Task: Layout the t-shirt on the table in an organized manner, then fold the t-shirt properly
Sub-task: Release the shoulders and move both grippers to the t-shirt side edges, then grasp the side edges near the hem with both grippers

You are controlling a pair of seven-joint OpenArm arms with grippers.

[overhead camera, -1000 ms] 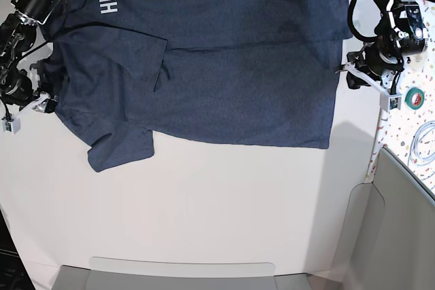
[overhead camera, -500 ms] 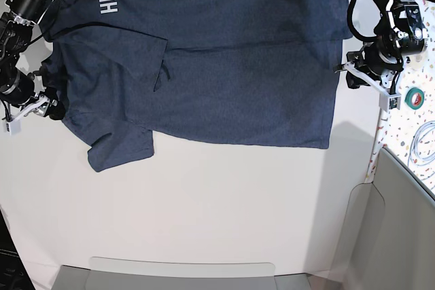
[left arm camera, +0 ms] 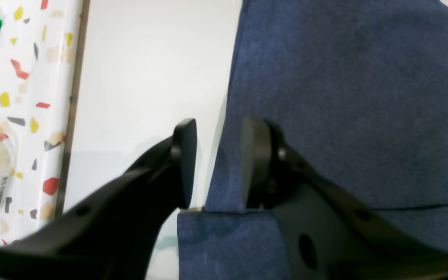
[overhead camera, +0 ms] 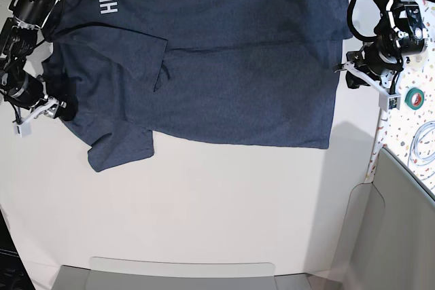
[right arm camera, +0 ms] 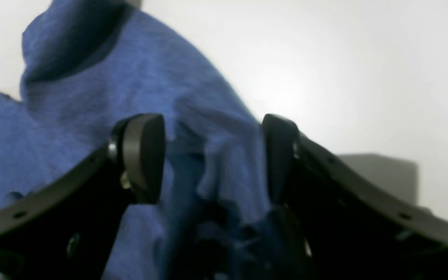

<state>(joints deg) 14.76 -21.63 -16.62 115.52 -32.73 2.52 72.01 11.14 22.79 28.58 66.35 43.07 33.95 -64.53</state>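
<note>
The dark navy t-shirt [overhead camera: 224,66] lies spread across the far half of the white table [overhead camera: 204,202], with white letters [overhead camera: 107,3] at its far left corner and a sleeve [overhead camera: 119,147] sticking out toward the near left. My right gripper [overhead camera: 61,109] is at the shirt's left edge. In the right wrist view its fingers stand open [right arm camera: 212,155] around a raised fold of blue cloth [right arm camera: 91,116]. My left gripper [overhead camera: 345,73] hovers at the shirt's right edge, open [left arm camera: 218,163], one finger over bare table [left arm camera: 142,77] and the other over cloth [left arm camera: 344,97].
A speckled strip [overhead camera: 425,127] runs along the right side and holds a green tape roll [overhead camera: 412,98] and a white cable [overhead camera: 425,144]. A grey panel [overhead camera: 401,229] stands at the near right. A grey ledge [overhead camera: 183,273] lines the front edge.
The right gripper has moved from just off the shirt's left edge in over the cloth. The left arm and the shirt's body have not moved.
</note>
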